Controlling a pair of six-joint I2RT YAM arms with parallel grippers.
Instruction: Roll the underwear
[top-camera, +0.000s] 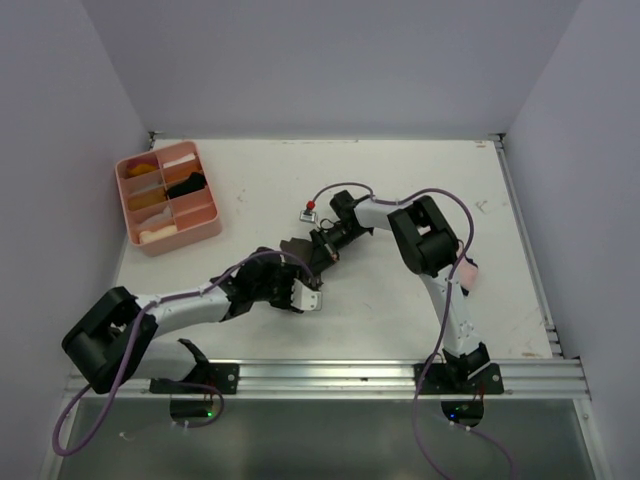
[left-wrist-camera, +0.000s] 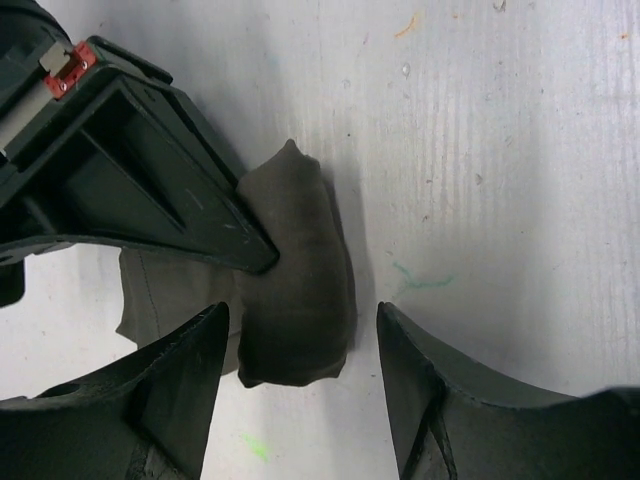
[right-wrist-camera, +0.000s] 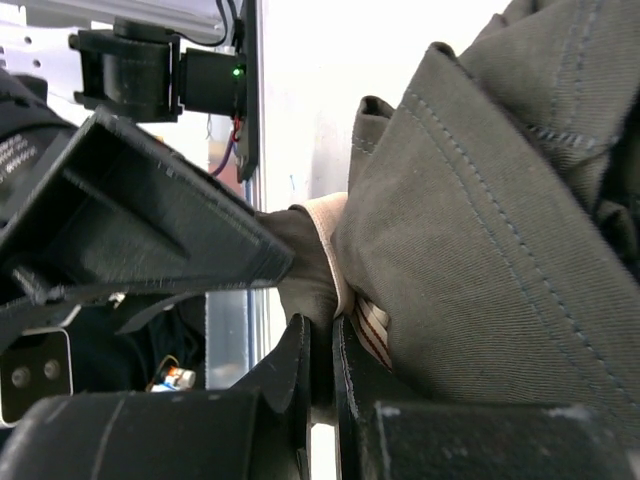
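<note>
The dark olive-brown underwear (top-camera: 292, 250) lies mid-table, partly rolled into a thick bundle (left-wrist-camera: 300, 290) with a flat flap spreading out to its left. My left gripper (left-wrist-camera: 302, 312) is open and straddles the near end of the roll; its right finger (left-wrist-camera: 430, 390) stands clear of the cloth. My right gripper (right-wrist-camera: 322, 335) is shut on the edge of the underwear (right-wrist-camera: 470, 230), beside a pale band and a striped tag. In the left wrist view the right gripper's tip (left-wrist-camera: 255, 250) presses on the roll's left side. From above, both grippers (top-camera: 296, 272) (top-camera: 305, 250) meet over the cloth.
A pink compartment tray (top-camera: 213, 222) with small items stands at the back left. The right gripper's own small red-topped camera (top-camera: 310, 208) sits just behind the grippers. An aluminium rail (top-camera: 330, 375) runs along the near edge, and walls close in the table on three sides.
</note>
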